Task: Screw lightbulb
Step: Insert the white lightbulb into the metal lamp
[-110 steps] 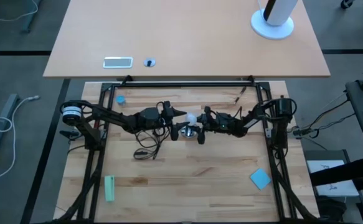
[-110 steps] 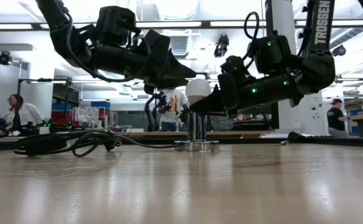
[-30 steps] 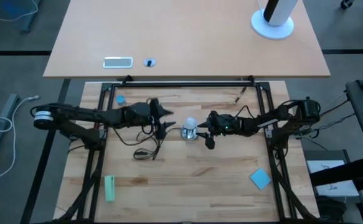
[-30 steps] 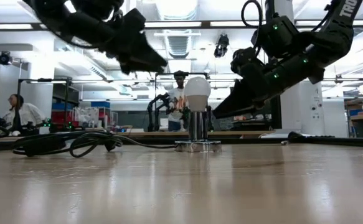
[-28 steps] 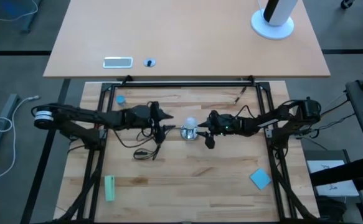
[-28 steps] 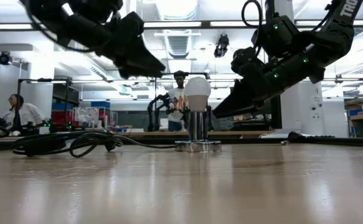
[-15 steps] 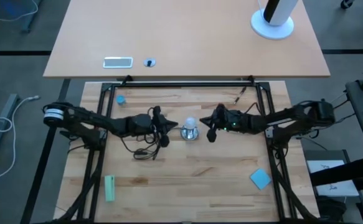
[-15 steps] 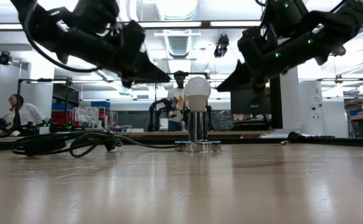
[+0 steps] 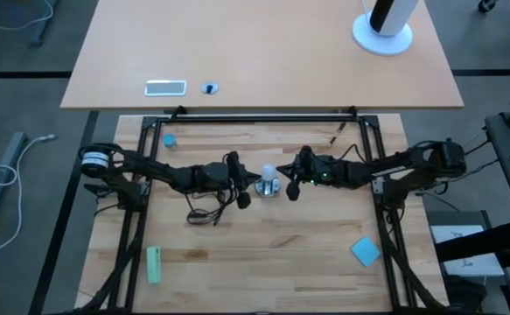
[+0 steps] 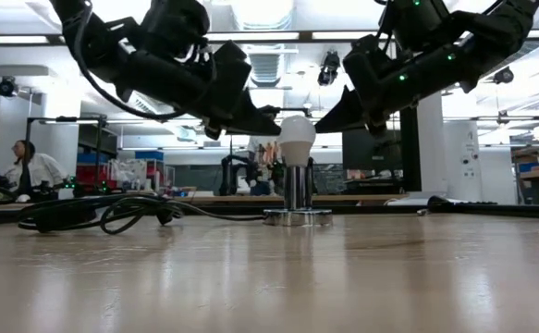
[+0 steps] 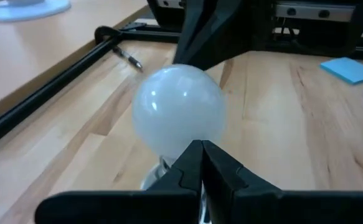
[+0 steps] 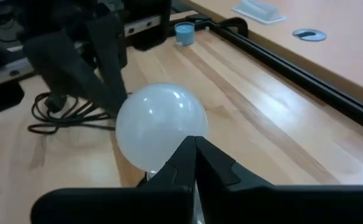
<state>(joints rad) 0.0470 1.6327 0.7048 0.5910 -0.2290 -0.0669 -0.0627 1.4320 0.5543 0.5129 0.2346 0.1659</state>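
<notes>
The whitish lightbulb (image 10: 296, 139) stands upright with its base in the shiny silver socket (image 10: 297, 196), mid-table (image 9: 268, 172). The socket's round foot rests on the wooden table, and its black cord (image 10: 103, 215) trails off to the left. My left gripper (image 10: 275, 130) is shut, its tips at the height of the bulb's head, on the bulb's left. My right gripper (image 10: 321, 127) is shut on the bulb's right at the same height, with a small gap to the glass. Each wrist view shows that arm's closed tips (image 11: 201, 148) (image 12: 193, 144) in front of the bulb (image 11: 178, 109) (image 12: 161, 124). My left gripper's shut tips stand right at the left side of the bulb's head (image 10: 282, 134), coming nearly level from the table's left. I cannot tell whether they touch the glass.
The cord lies coiled on the table (image 9: 204, 212) near my left arm. A green block (image 9: 154, 263) lies near the front left, a blue pad (image 9: 366, 252) at the front right and a small blue cap (image 9: 169, 139) at the back left. Black frame rails (image 9: 263, 119) border the table.
My left gripper has come down a little beside the bulb and has shut. My right gripper has risen from socket height to the height of the bulb's head, and has shut. The bulb stays upright in the socket.
</notes>
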